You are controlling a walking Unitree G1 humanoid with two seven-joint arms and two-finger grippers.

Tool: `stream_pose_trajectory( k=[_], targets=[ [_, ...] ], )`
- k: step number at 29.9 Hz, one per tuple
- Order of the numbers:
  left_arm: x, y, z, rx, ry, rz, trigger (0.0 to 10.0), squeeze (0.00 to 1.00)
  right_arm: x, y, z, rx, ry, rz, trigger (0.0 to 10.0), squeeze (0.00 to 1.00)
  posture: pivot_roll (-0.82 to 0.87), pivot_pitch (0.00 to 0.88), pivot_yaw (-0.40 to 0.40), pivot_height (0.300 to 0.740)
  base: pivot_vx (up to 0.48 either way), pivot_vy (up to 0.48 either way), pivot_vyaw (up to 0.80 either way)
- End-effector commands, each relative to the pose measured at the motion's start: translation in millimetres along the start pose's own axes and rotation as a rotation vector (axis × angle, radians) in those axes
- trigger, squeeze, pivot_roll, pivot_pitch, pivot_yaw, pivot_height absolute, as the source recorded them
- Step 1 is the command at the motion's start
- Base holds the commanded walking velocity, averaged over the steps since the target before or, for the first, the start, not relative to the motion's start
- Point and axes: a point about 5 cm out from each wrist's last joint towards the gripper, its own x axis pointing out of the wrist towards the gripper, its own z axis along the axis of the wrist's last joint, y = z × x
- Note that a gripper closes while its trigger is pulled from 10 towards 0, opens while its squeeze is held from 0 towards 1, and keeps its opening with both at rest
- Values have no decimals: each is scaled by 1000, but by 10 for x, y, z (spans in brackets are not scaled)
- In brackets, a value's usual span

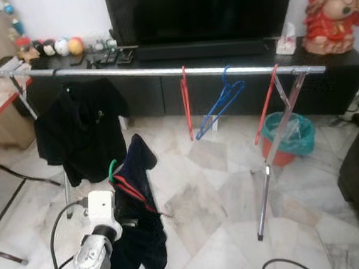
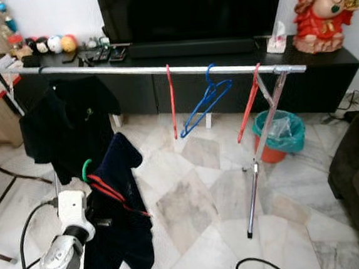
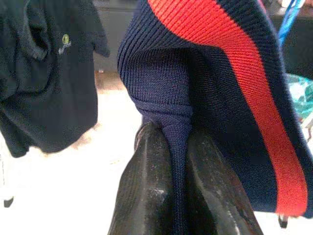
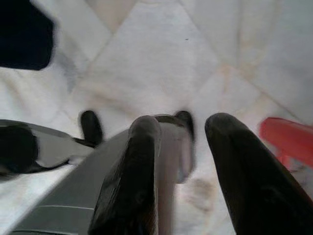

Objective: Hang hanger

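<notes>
The left end effector (image 3: 168,147) is clamped on a navy garment (image 1: 138,201) on a green hanger (image 1: 112,169), held low, well short of the rail (image 1: 161,72). Hanging remains undone; the right end effector (image 4: 183,161) idles, fingers apart.

Navy shirt (image 1: 140,220) with red stripe, green hanger hook (image 1: 111,170), black shirt (image 1: 78,131), silver rail (image 1: 161,71).

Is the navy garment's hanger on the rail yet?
No. The left tool holds the navy garment below the rail; its green hook hangs free.
</notes>
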Motion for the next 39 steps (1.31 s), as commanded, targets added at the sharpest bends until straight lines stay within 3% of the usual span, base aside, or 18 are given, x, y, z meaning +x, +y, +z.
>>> stream_pose_trajectory(
  k=[1, 29, 39],
  targets=[
    [33, 4, 83, 7, -37, -3, 10000, 0, -12, -28, -26, 8, 0, -11, 10000, 0, -95, 0, 22, 740, 0, 439, 0],
    [43, -22, 92, 5, -40, -16, 10000, 0, -11, -19, -35, 6, 1, -13, 10000, 0, -93, 1, 24, 740, 0, 447, 0],
    [42, -56, 104, -1, -55, -37, 10000, 0, -12, -16, -41, 6, 3, -12, 10000, 0, -93, 1, 26, 740, 0, 55, 0]
  ],
)
